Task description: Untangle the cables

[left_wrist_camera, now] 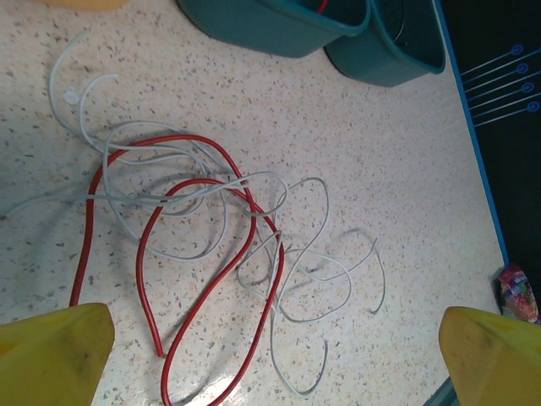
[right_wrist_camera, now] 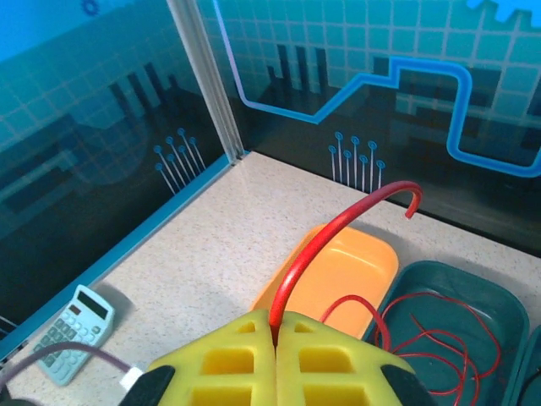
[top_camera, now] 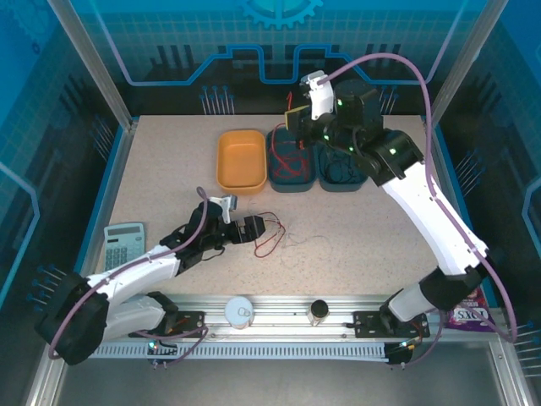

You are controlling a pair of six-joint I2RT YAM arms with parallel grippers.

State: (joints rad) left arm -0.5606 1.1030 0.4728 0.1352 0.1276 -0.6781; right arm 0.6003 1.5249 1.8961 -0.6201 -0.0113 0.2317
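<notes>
Cables [left_wrist_camera: 262, 222], red and white, are lying tangled on the bench [left_wrist_camera: 406, 169] below the spread left gripper [left_wrist_camera: 275, 347]; the right gripper [right_wrist_camera: 276, 326] is pinching another red cable [right_wrist_camera: 338, 224].

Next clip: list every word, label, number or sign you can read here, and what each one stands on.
Purple packet at the table's near right corner: pale letters, perhaps "OXS", too blurred to be sure.
Grey pocket calculator: key markings too small to read.
Blue gear emblem on the back wall: a sign with no words.
Nothing else legible.
</notes>
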